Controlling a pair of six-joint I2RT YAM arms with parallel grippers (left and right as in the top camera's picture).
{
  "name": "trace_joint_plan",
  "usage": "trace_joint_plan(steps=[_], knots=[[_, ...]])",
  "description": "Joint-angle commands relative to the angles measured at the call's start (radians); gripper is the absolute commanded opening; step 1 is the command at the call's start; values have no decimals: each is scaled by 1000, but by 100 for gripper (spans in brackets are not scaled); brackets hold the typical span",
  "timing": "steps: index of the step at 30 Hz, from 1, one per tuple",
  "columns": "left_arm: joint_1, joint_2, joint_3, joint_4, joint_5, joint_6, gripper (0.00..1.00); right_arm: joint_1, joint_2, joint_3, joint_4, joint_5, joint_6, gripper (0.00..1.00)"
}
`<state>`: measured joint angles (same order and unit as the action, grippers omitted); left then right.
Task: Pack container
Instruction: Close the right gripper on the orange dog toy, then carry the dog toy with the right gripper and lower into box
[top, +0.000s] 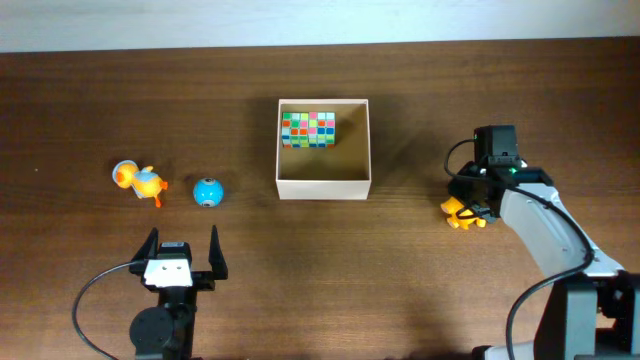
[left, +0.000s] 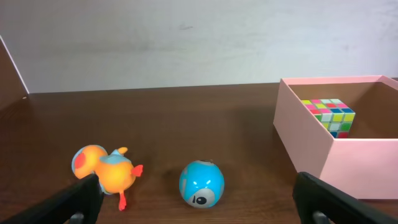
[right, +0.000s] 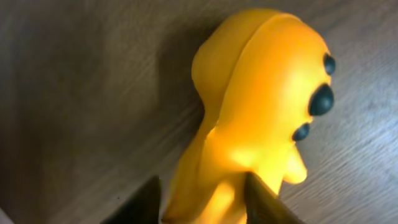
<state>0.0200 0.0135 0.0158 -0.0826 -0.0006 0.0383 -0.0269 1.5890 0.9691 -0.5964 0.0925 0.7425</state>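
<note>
Broad gap between container (top: 323, 187), yellow toy (top: 460, 213)

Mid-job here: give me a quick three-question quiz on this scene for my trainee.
1. Fill in: seen from overhead, the ball lies between the duck and the ___.
2. True or false: the cube lies inside the container.
3. Which toy sits between the right pincer fingers? A) ball B) yellow toy C) duck

Key: 1 container; 2 true; 3 B.
</note>
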Motion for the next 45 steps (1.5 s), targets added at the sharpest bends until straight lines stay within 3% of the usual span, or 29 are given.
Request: trace_joint_plan(steps=[1, 6, 17, 21, 37, 45], knots=[[-4, -8, -7, 0, -3, 15, 99, -8, 17, -5, -1, 16, -5, 25], [-4, -8, -7, 0, -3, 15, 99, -8, 16, -4, 3, 24, -6, 15], [-4, -8, -7, 0, -3, 15, 99, -8, 16, 13, 22, 32, -90, 12], [-4, -8, -7, 0, -3, 15, 99, -8, 16, 48, 18, 33, -158, 4], [-4, -8, -7, 0, -3, 15, 99, -7, -11, 132, 8, 40, -340, 4], [-4, -8, -7, 0, -3, 15, 99, -6, -61, 241, -61, -179, -416, 4]])
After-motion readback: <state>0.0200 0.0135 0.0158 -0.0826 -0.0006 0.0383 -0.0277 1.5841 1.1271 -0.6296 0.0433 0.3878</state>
